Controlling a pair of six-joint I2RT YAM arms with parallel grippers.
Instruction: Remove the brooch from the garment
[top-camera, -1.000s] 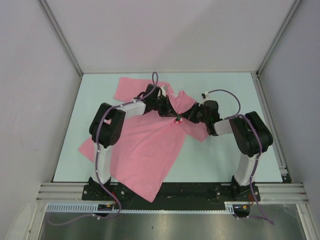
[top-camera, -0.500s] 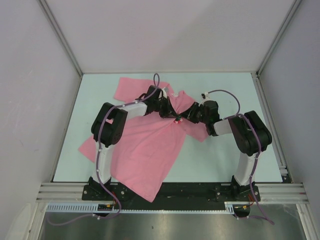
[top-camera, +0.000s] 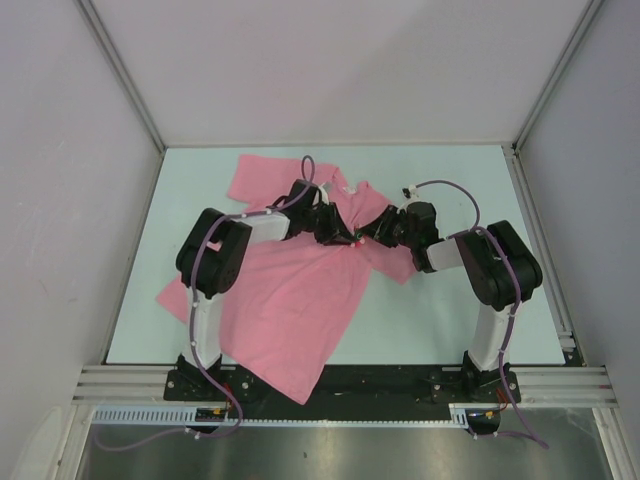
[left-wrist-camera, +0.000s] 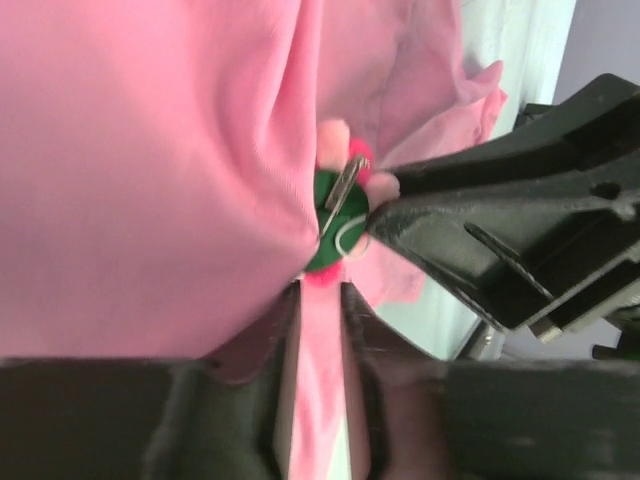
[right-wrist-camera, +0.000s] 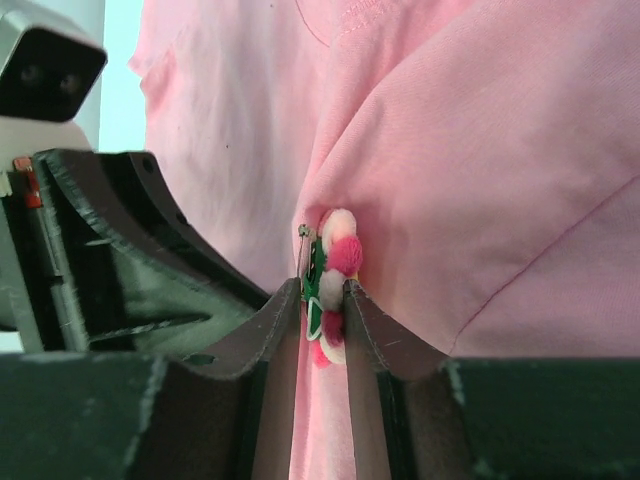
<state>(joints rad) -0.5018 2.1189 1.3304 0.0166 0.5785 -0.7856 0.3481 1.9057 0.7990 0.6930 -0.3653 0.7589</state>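
Brooch (right-wrist-camera: 335, 260), a small flower of pink and white tufts on a green backing (left-wrist-camera: 335, 215), is pinned to a raised peak of the garment (top-camera: 300, 300). The garment is a pink T-shirt spread across the pale worktop (top-camera: 450, 300). Seen from above, the brooch is just below the collar, near the middle of the worktop, where the two arms meet.

The right gripper (right-wrist-camera: 323, 295) has the brooch edge-on between its jaws. One jaw presses the green back and the other the tufted front, so they are pinching the brooch itself. The upper part of the flower stands clear above the fingertips.

The left gripper (left-wrist-camera: 318, 300) comes in from the opposite side. Its jaws stand close together with nothing in the narrow gap. They appear to be just short of the brooch without touching the flower.

From the left wrist camera the brooch lies straight ahead of those jaws, its back turned to the lens. A metal pin (left-wrist-camera: 343, 185) slants across the backing from upper right to lower left. Whether the clasp is undone cannot be told.

The right arm is the one on the brooch. The next move likely turns on drawing the brooch off along the line of that pin, away from the left jaws.
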